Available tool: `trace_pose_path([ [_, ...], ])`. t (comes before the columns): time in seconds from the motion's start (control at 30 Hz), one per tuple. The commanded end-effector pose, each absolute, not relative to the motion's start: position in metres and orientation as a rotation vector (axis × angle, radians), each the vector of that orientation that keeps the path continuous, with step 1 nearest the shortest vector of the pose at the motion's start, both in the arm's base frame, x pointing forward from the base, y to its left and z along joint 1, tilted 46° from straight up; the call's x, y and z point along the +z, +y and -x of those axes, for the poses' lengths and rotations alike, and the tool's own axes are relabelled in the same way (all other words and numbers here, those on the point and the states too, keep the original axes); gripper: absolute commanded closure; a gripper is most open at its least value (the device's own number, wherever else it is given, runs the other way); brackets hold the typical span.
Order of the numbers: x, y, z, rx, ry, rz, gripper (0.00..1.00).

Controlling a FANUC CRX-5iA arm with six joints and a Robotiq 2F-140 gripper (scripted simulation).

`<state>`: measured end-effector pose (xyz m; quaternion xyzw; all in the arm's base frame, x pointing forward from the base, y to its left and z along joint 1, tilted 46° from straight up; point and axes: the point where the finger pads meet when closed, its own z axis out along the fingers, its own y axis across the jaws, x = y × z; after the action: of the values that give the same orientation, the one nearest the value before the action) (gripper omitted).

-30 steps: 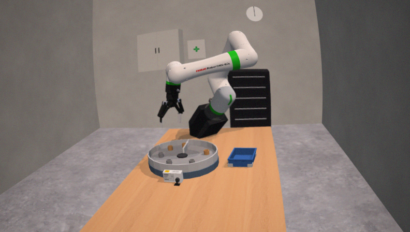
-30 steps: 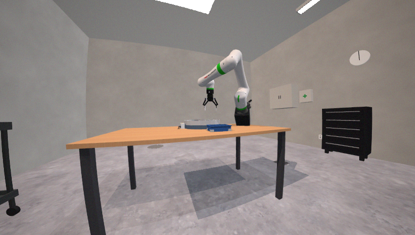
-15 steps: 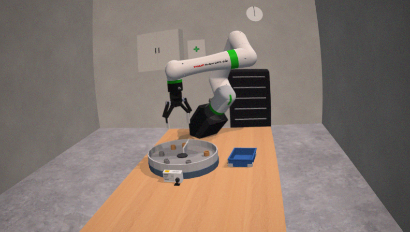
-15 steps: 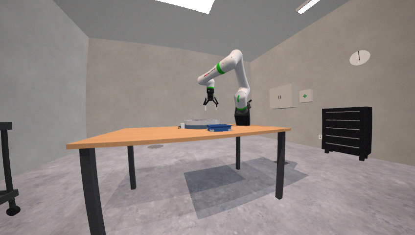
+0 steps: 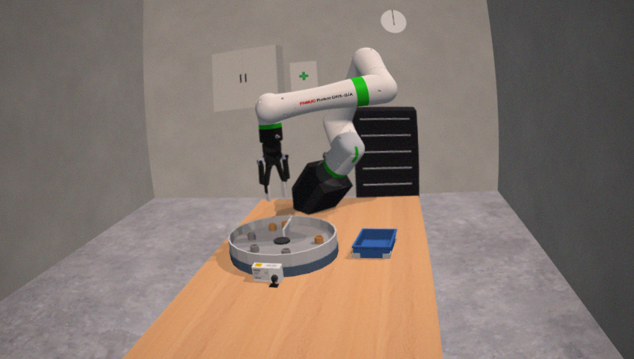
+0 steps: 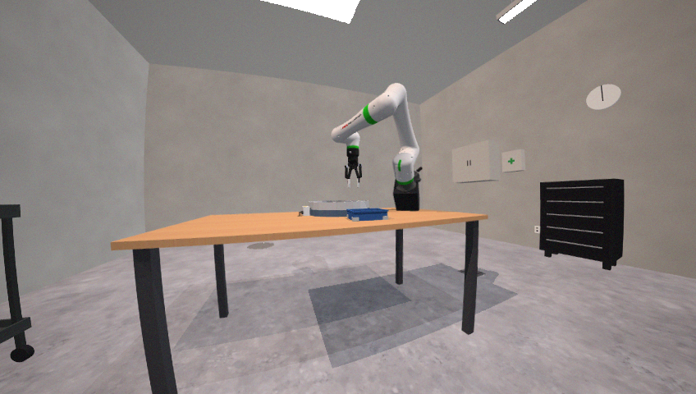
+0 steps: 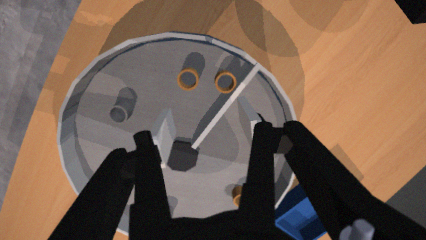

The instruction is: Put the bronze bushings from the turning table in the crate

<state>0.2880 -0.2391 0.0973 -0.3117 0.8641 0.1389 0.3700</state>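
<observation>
The round grey turning table (image 5: 306, 259) (image 6: 336, 205) (image 7: 66, 117) stands on the wooden table. Three bronze bushings stand on it: two at the back (image 5: 272, 226) (image 5: 284, 224) (image 7: 188, 79) (image 7: 225, 82) and one at the right (image 5: 318, 239) (image 7: 237, 193). Three steel bushings (image 5: 251, 235) (image 5: 253, 247) (image 5: 285, 250) stand at its left and front; one shows in the wrist view (image 7: 119, 113). The blue crate (image 5: 362, 247) (image 6: 367, 213) (image 7: 295, 220) sits right of it, empty. My gripper (image 5: 275, 195) (image 6: 353, 185) (image 7: 205, 115) hangs high above the back of the turning table, fingers half apart with nothing between them.
A white divider bar (image 5: 286, 224) (image 7: 225, 112) runs from the dark hub (image 5: 281, 240) (image 7: 181, 155) to the rim. A small control box (image 5: 265, 270) sits at the turning table's front. The robot's black base (image 5: 318, 191) stands behind it.
</observation>
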Motion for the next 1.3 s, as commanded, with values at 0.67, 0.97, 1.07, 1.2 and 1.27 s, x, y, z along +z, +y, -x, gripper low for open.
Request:
trace_pose_path([
  [0.67, 0.0973, -0.2393, -0.2879, 0.356, 2.217, 0.8, 0.93],
  [0.97, 0.0973, -0.2393, -0.2879, 0.356, 2.217, 0.8, 0.91],
  [1.07, 0.0973, -0.2393, -0.2879, 0.356, 2.217, 0.8, 0.91],
  [1.2, 0.0973, -0.2393, -0.2879, 0.356, 2.217, 0.8, 0.91],
  [1.27, 0.0973, -0.2393, -0.2879, 0.356, 2.217, 0.8, 0.91],
])
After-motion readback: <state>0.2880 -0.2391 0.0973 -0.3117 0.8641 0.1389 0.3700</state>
